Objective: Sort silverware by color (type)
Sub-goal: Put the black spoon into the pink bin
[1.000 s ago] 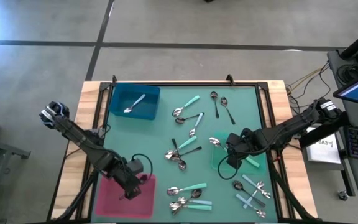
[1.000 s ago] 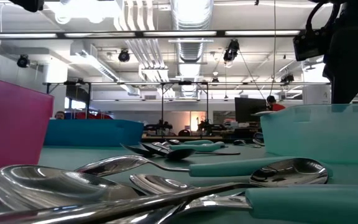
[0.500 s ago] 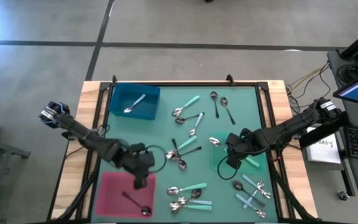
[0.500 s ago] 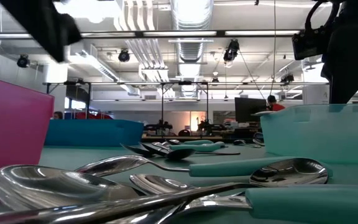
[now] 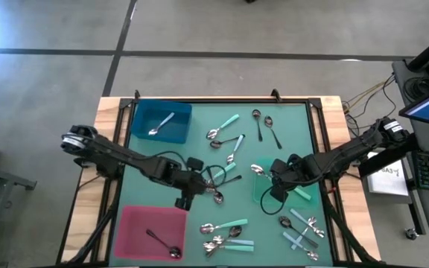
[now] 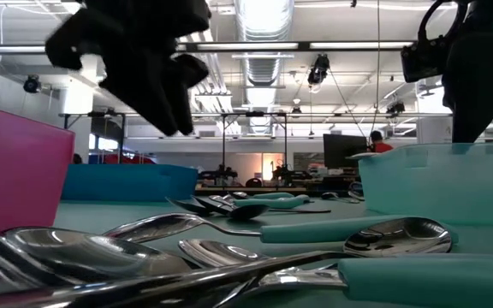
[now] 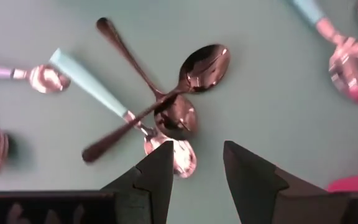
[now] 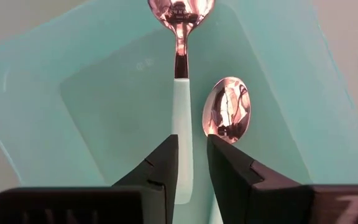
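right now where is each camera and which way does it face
High: overhead, looking straight down; both arms, pink tray.
Low: table level, looking across at spoons; left arm overhead.
Left wrist: above crossed black spoons; its open tool.
Right wrist: over green tray; right tool.
High and right wrist share the green tray.

Both arms are dark, near-black linkages of slim tubular segments joined by bulkier rounded joints, each with a thin black cable looping loosely near the wrist. The left arm's base joint shows pale grey metal. The left pincer (image 7: 194, 177) ends in two matte black, wedge-shaped fingers with angular faceted edges; the right pincer (image 8: 191, 163) has matching black fingers.
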`<action>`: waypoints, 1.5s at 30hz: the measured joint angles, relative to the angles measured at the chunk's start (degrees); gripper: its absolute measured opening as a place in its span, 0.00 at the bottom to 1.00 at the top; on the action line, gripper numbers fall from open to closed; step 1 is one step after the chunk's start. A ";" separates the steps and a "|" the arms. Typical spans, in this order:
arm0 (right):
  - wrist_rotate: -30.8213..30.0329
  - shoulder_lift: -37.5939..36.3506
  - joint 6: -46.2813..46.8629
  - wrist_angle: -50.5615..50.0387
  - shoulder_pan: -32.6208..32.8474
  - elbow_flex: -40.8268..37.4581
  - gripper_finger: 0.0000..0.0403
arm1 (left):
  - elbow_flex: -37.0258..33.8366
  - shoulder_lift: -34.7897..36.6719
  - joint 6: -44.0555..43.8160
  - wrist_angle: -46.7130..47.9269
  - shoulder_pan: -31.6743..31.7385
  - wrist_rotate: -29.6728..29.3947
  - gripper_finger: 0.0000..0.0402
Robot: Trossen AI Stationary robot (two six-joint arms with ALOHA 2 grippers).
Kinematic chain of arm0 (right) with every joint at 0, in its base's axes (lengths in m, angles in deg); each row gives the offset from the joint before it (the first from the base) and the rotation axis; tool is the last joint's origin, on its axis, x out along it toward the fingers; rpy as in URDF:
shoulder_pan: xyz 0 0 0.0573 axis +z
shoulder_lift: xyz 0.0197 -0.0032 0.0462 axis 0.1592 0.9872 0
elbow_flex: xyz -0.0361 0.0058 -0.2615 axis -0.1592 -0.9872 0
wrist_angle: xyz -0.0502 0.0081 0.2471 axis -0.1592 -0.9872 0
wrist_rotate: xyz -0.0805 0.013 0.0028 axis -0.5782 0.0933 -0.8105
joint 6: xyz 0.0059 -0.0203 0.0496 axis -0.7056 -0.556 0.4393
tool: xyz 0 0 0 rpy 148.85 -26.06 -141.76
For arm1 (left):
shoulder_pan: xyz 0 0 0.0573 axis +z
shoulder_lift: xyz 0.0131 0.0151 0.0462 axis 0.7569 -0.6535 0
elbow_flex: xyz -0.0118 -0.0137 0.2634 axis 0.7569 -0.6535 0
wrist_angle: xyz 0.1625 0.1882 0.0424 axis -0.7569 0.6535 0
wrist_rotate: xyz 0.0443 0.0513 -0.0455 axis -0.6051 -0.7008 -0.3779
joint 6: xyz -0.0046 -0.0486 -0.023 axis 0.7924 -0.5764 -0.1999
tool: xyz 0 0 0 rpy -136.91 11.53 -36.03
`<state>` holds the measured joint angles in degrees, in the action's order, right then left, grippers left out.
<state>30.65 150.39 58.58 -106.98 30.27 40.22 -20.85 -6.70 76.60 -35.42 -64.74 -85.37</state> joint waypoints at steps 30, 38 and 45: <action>-4.31 0.00 -0.01 0.27 -0.02 0.00 0.21 | 5.14 -17.78 19.53 -8.03 8.03 2.77 0.21; -4.34 -0.01 -0.61 0.28 -0.02 0.00 0.19 | 4.98 -18.07 19.35 -8.34 9.36 4.14 0.19; -4.36 -0.01 -0.67 0.28 -0.02 0.00 0.21 | 4.94 -18.02 18.67 -7.92 9.68 8.62 0.03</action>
<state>26.28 150.37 57.90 -106.71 30.24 40.22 -15.91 -24.73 95.27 -43.34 -55.06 -76.74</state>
